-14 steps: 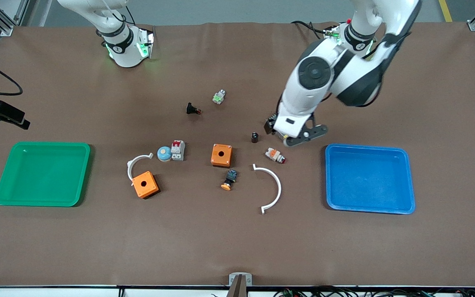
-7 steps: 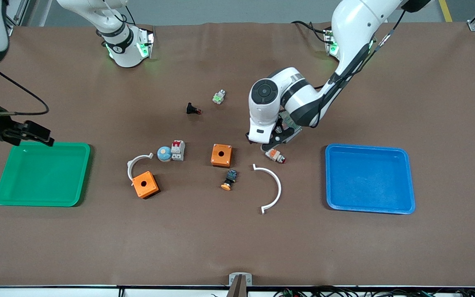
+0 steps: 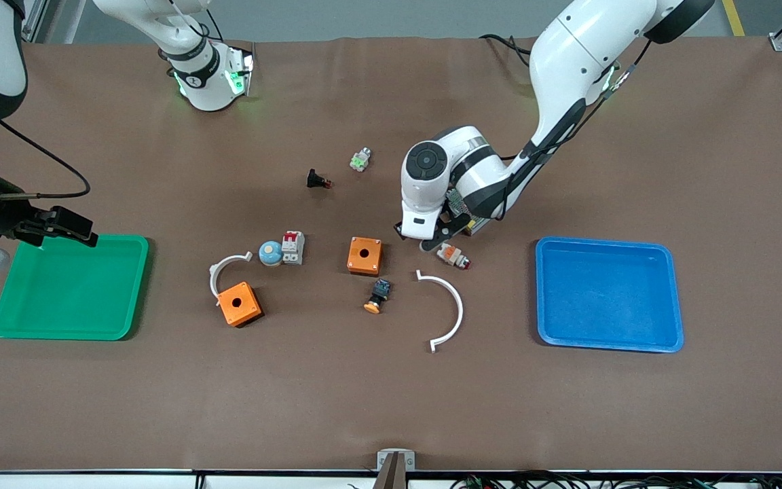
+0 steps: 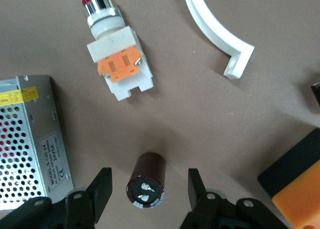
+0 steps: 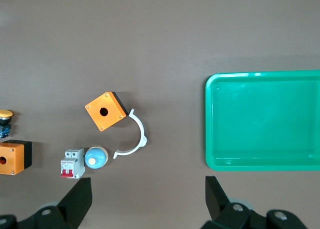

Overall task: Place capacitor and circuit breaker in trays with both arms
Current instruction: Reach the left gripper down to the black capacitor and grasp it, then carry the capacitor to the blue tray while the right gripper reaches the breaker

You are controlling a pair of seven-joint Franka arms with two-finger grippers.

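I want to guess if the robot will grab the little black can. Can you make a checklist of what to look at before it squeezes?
1. Left gripper open: ok, both fingers stand apart.
2. Capacitor between the fingers: ok, it sits in the gap with space on each side.
3. Nothing else in the gap: ok, the white-and-orange button and the white curved piece lie apart from it.
4. Gripper low enough to squeeze: cannot tell.
5. Blue tray ready toward the left arm's end: ok, nothing shows in it.
6. Right gripper ready for the circuit breaker: not ok, it is open but over the green tray's edge.
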